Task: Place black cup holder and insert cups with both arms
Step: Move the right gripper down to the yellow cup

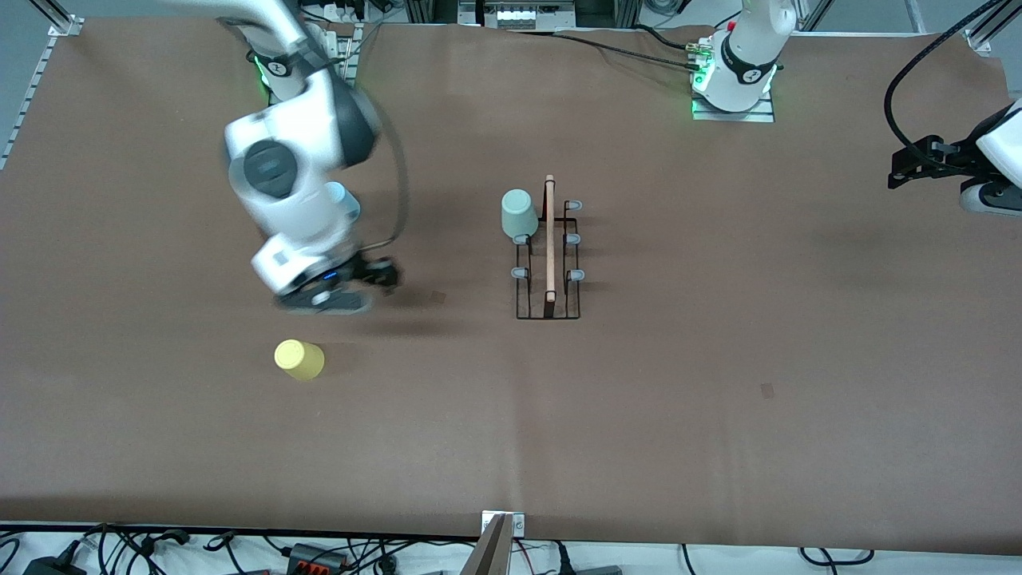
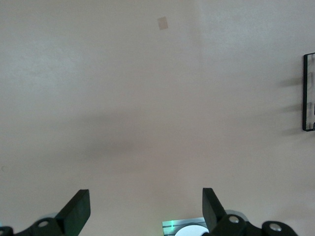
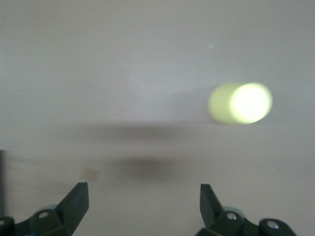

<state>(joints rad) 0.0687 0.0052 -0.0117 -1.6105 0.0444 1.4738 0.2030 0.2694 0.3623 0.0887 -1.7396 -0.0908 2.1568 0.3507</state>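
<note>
The black cup holder (image 1: 548,255) stands mid-table with the mint cup (image 1: 518,214) on a peg. My right gripper (image 3: 142,206), fingers wide and empty, hangs over bare table near the yellow cup (image 1: 299,359), with the blue cup (image 1: 343,200) mostly hidden by that arm. My left gripper (image 2: 146,209), also wide, waits at its table end; two cups remain, I judge.

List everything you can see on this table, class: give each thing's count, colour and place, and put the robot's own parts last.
Black cup holder: one, black wire with a wooden rod handle, mid-table.
Mint green cup: one, upturned on a holder peg, on the side toward the right arm's end.
Yellow cup: one, standing upside down on the table, nearer the front camera than the holder, toward the right arm's end.
Light blue cup: one, mostly hidden by the right arm.
Table: one, brown cover.
Right gripper: open, above the table near the yellow cup.
Left gripper: open, waiting at the left arm's end.
</note>
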